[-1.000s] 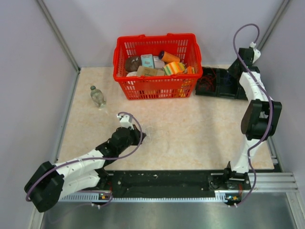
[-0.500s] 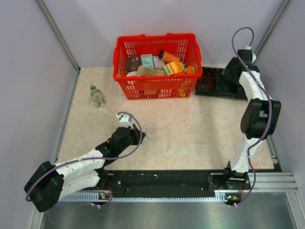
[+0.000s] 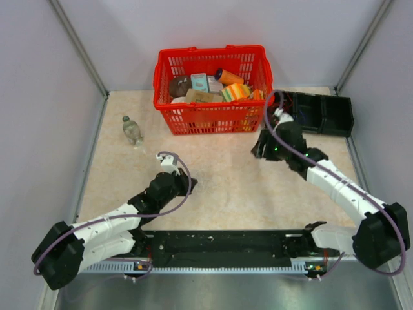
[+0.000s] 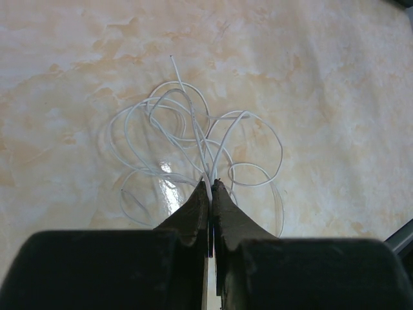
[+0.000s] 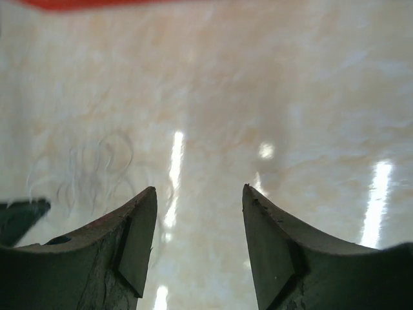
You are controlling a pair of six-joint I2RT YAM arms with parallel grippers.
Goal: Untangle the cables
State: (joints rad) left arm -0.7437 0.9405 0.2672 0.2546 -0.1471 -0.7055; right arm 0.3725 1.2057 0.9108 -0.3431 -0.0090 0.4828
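Note:
The cables [image 4: 193, 145] are thin white wires lying in tangled loops on the beige tabletop, seen clearly in the left wrist view. My left gripper [image 4: 211, 185] is shut, with white strands pinched between its tips at the near side of the tangle. In the top view that gripper [image 3: 191, 186] sits left of the table's middle. My right gripper [image 3: 259, 151] hovers to the right of it, apart from the wires. Its jaws [image 5: 200, 194] stand open with nothing between them. The cables [image 5: 97, 169] show only as a faint blur at the left of the right wrist view.
A red basket [image 3: 208, 117] full of packets stands at the back centre. A black tray [image 3: 326, 113] lies at the back right. A small plastic bottle [image 3: 132, 130] stands at the left. Grey walls close in the table on three sides.
My right arm has swung from the back right by the black tray down to the table's middle, and its jaws have opened. The left arm has barely moved.

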